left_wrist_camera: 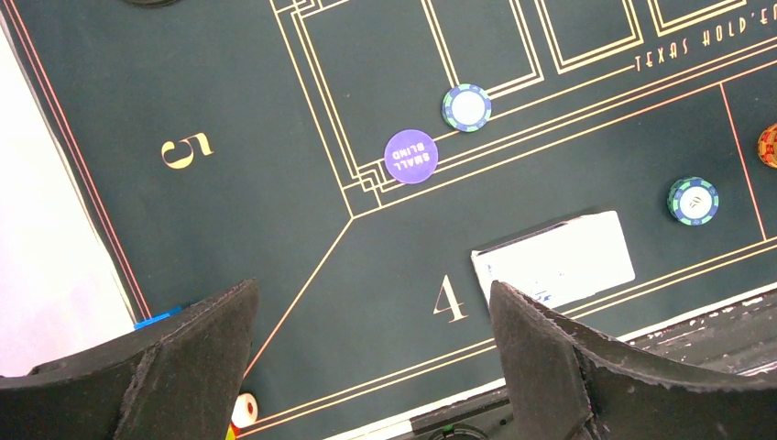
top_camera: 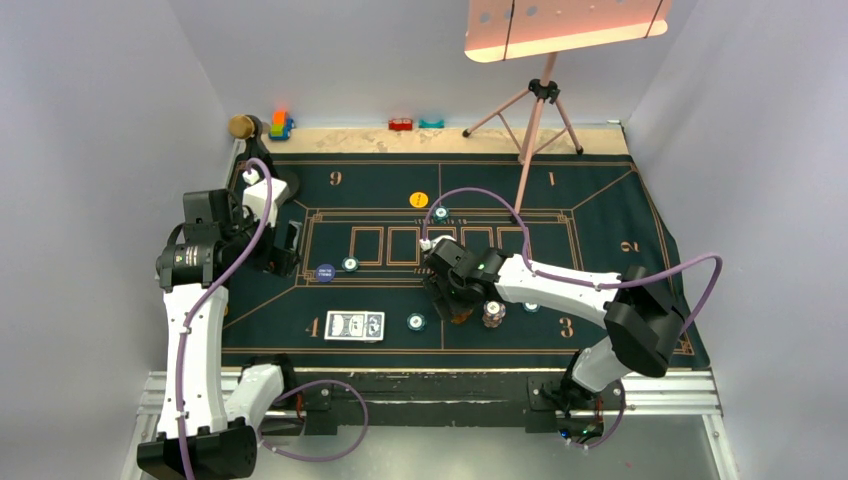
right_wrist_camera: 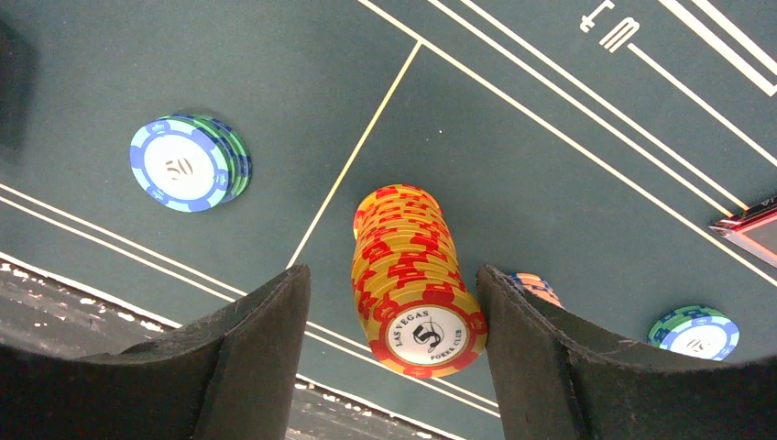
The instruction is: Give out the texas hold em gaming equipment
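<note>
Orange chips (right_wrist_camera: 410,275) stood in a tall stack on the mat (right_wrist_camera: 550,137), and I had the right gripper (right_wrist_camera: 391,269) straddling them. Its jaws were parted. The top chip sat close against one finger, touching or not I could not tell, and there was a clear gap to the other, so nothing was clamped. A teal pile (right_wrist_camera: 188,165) lay off to one side of the fingers and a second teal pile (right_wrist_camera: 694,332) to the other.

From above, the orange stack sat near the mat's front edge, with a shorter pale stack (top_camera: 492,314) just beside it.

My left gripper (left_wrist_camera: 371,284) hung wide open and held nothing, over the mat's left side. Its camera showed the blind button (left_wrist_camera: 410,156) on a gold corner line, a lone chip (left_wrist_camera: 466,107) near it, and the cards (left_wrist_camera: 554,259) next to the "4", washed white by glare. The yellow button (top_camera: 419,199) lay toward the far side, a far chip (top_camera: 440,212) near it.
</note>
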Controlling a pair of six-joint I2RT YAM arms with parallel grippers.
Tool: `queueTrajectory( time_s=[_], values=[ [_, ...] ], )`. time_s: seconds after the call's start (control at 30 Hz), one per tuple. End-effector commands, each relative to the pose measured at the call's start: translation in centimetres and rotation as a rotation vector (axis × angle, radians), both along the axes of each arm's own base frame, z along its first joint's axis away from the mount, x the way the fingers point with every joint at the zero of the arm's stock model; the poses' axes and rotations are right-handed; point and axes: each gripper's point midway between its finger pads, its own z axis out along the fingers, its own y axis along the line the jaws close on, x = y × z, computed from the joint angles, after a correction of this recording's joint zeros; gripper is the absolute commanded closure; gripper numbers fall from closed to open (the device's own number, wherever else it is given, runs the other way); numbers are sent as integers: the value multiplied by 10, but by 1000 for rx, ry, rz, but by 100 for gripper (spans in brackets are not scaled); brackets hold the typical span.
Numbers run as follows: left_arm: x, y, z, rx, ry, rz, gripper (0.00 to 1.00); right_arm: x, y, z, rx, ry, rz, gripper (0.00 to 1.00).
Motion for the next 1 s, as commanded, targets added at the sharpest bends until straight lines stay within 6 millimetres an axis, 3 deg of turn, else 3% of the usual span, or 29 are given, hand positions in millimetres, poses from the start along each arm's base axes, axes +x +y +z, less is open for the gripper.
queueTrajectory(
  time_s=[0.0,0.4,0.5,0.67,0.97],
  values=[
    [2,2,8,12,-34,5,0,6,9,13,24,-24,-9,32],
    [1,5,6,27,-35,8,0,9,12,15,18,-25,-3,41],
    [0,5,6,27,-37,8,0,9,10,12,1,-23,-3,40],
    [0,4,6,25,-36,4,0,8,3,11,-29,-20,-6,27],
    [0,3,6,18,-35,4,0,6,-1,14,-20,-29,-14,34]
  ],
)
